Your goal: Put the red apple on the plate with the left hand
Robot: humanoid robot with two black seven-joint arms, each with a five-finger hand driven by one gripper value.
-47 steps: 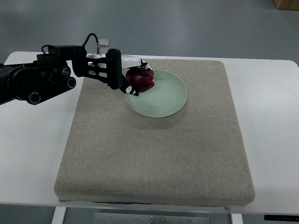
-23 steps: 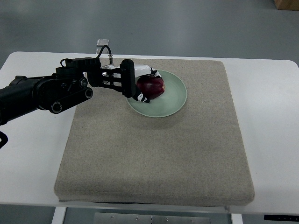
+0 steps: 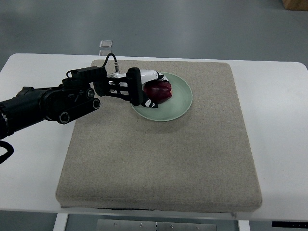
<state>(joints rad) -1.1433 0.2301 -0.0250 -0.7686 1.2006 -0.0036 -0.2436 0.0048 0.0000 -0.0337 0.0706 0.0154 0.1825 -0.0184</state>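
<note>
A dark red apple (image 3: pixel 160 91) is over the left part of a pale green plate (image 3: pixel 179 103) that lies on the tan mat. My left hand (image 3: pixel 144 89), black with white parts, comes in from the left edge and its fingers are curled around the apple's left side. The apple looks low in the plate; I cannot tell whether it rests on it. The right hand is not in view.
The tan mat (image 3: pixel 159 159) covers most of the white table (image 3: pixel 279 96). A small clear object (image 3: pixel 106 44) sits at the table's far edge, behind the left arm. The mat in front of and to the right of the plate is bare.
My left hand has carried the apple right and down, from the plate's left rim to further inside the plate. The arm has reached further in over the mat.
</note>
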